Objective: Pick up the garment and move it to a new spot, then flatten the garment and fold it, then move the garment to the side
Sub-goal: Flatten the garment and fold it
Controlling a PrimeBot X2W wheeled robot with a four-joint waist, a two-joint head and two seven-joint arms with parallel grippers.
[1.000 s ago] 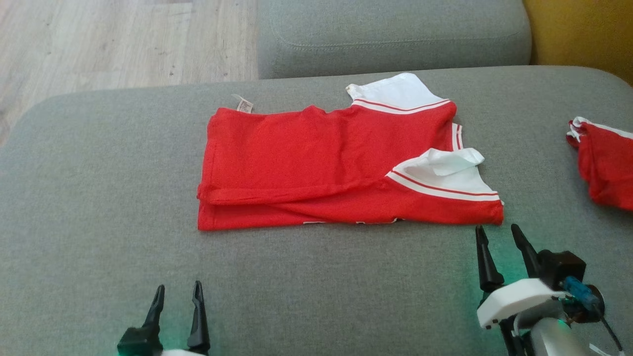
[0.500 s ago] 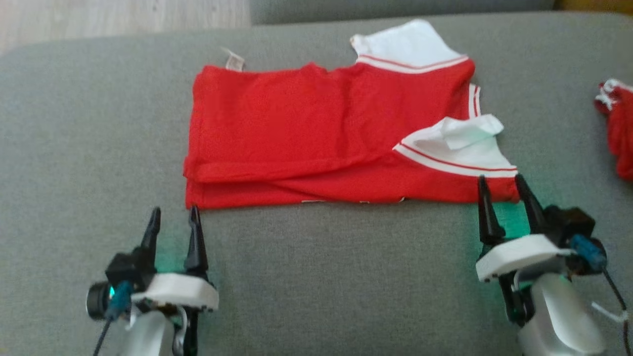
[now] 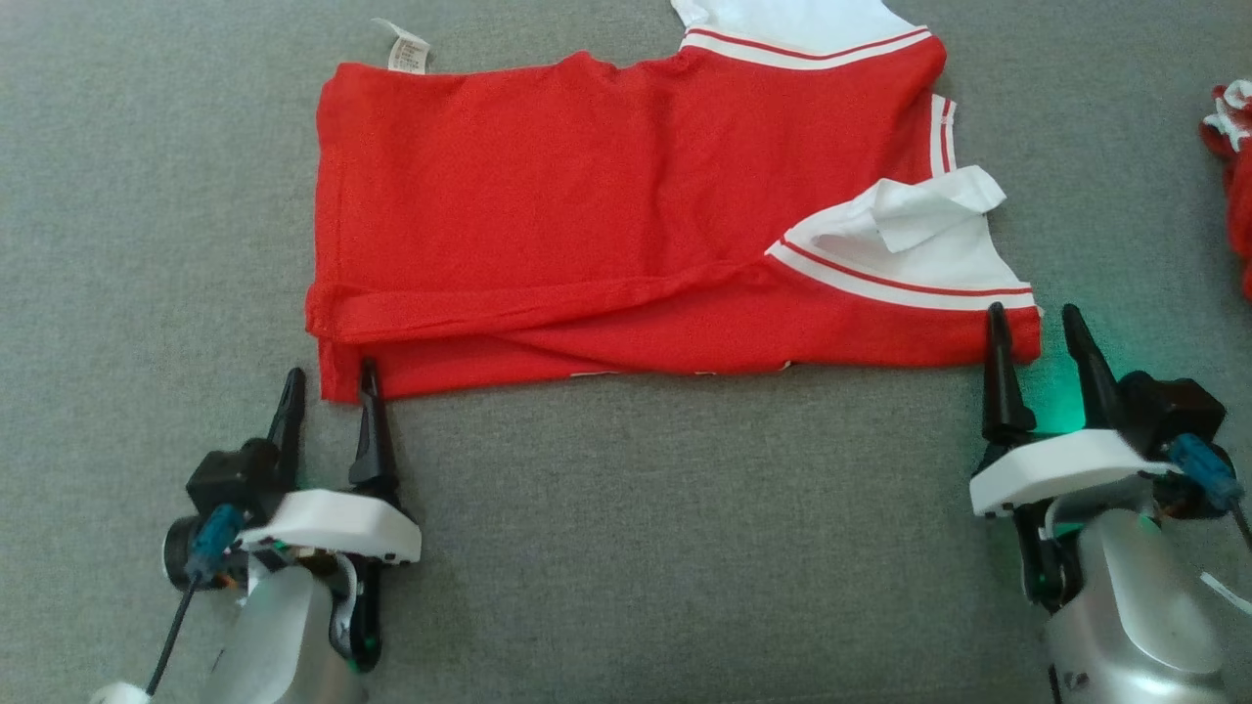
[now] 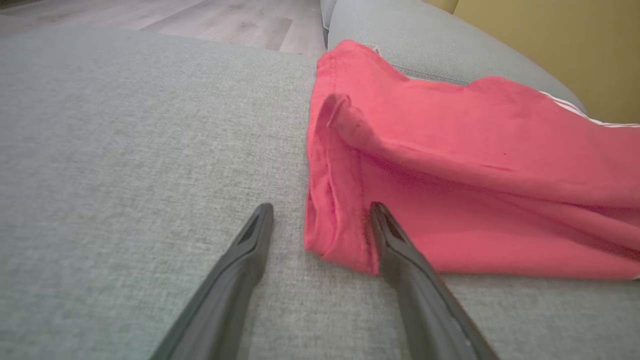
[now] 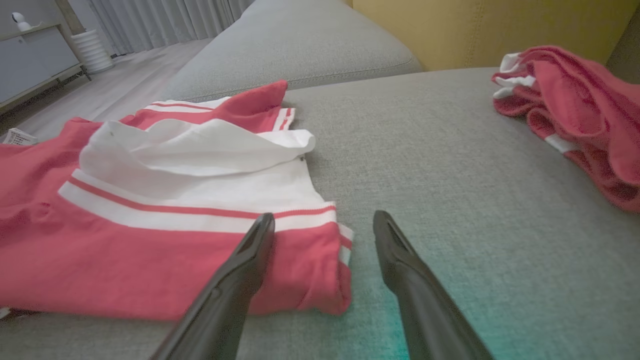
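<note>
As it lies, garment (image 3: pixel 548 196) runs left-right (white parts (image 3: pixel 924 259) rightward).

Matt red cloth garment (image 3: pixel 587 196), rough grey woven cushion (image 3: pixel 685 548)

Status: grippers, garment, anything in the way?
Left gripper open at near-left corner of garment, right gripper open at near-right. Folded, ungripped. Second red garment apart, far right.

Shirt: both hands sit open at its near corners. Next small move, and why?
Probably ease both hands forward a little, so each corner sits deeper between the fingers. The left hand and right hand each straddle a near corner of the shirt, open, one finger over cloth and one over the cushion; neither grips it yet.
</note>
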